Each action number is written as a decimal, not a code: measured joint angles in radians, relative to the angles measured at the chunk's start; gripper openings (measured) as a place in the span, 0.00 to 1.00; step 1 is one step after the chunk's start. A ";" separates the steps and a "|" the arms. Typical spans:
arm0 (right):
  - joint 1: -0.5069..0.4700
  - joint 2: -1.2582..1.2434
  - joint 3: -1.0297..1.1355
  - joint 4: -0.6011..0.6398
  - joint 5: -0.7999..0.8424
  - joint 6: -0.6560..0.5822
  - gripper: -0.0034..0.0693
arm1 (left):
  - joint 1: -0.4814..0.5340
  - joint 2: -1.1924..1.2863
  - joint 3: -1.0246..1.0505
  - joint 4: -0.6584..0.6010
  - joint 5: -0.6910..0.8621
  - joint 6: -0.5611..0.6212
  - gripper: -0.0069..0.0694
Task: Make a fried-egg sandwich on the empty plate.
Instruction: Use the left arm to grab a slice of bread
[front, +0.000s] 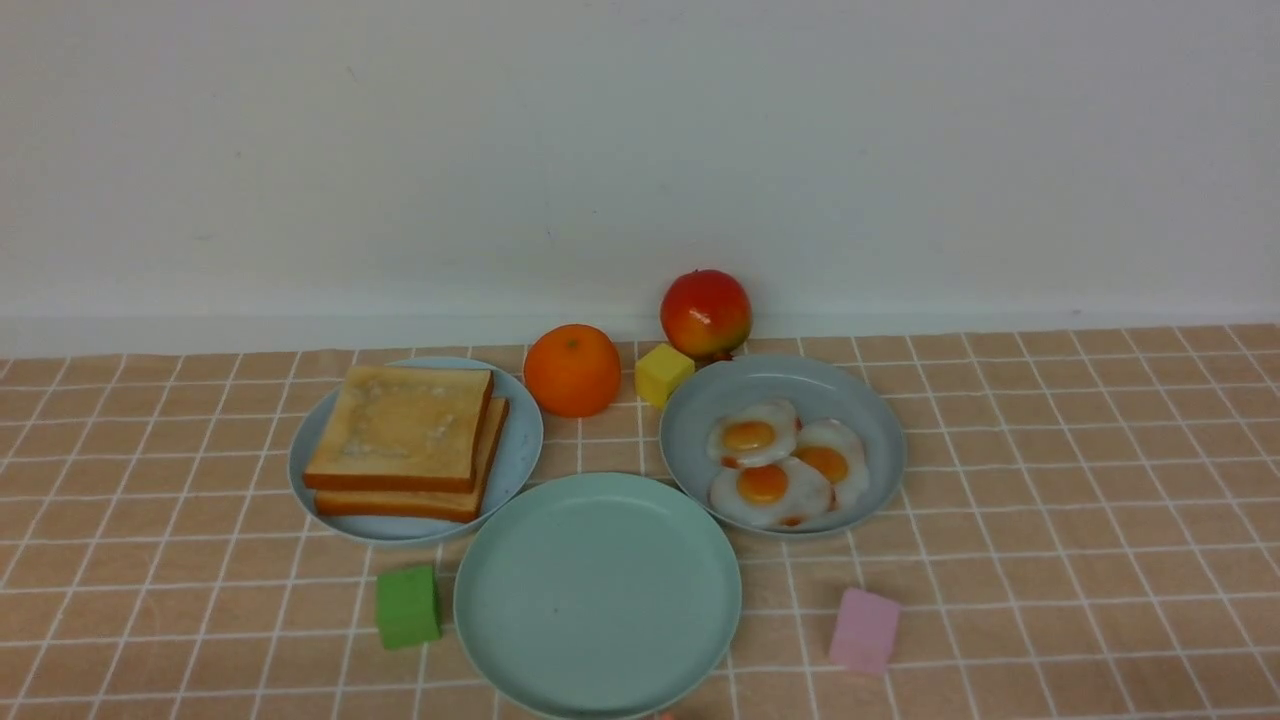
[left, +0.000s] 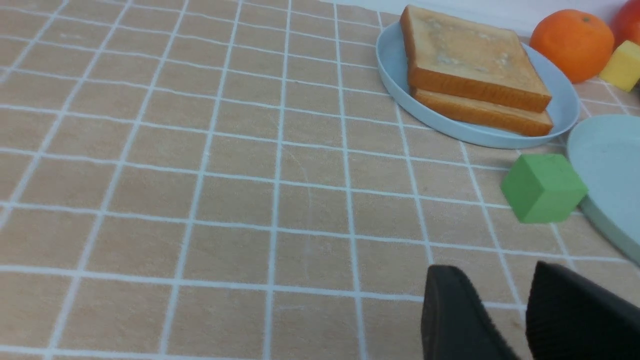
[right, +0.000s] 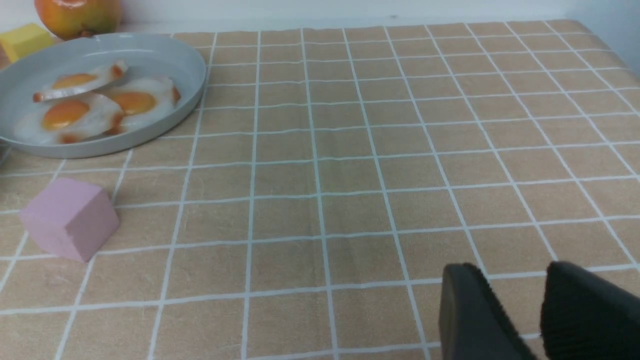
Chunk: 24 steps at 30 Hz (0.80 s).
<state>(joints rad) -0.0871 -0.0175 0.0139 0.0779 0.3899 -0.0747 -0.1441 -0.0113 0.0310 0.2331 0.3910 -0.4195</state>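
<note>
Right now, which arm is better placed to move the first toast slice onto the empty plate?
Left. The toast slices lie on the light blue plate on the robot's left, beside the mint-green plate; the left wrist view shows them ahead, the right wrist view shows none.

Left gripper (left: 497, 274): two matte black fingers (left: 455, 320), tips rounded, inner edges finely ribbed, broadening toward base. Right gripper (right: 514, 271): same matte black pair, fingers (right: 470, 315) wedge-shaped, fine ridged texture along inner faces.
</note>
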 joint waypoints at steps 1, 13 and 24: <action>0.000 0.000 0.000 0.000 -0.001 0.000 0.38 | 0.000 0.000 0.000 0.004 0.000 0.002 0.40; 0.000 0.000 0.012 0.066 -0.187 -0.001 0.38 | 0.000 0.000 0.000 0.169 -0.024 0.017 0.40; 0.000 0.000 0.012 0.377 -0.536 0.085 0.38 | 0.000 0.000 0.000 0.197 -0.361 0.017 0.40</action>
<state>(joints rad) -0.0871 -0.0175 0.0261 0.4550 -0.1460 0.0106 -0.1441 -0.0113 0.0310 0.4297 0.0299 -0.4022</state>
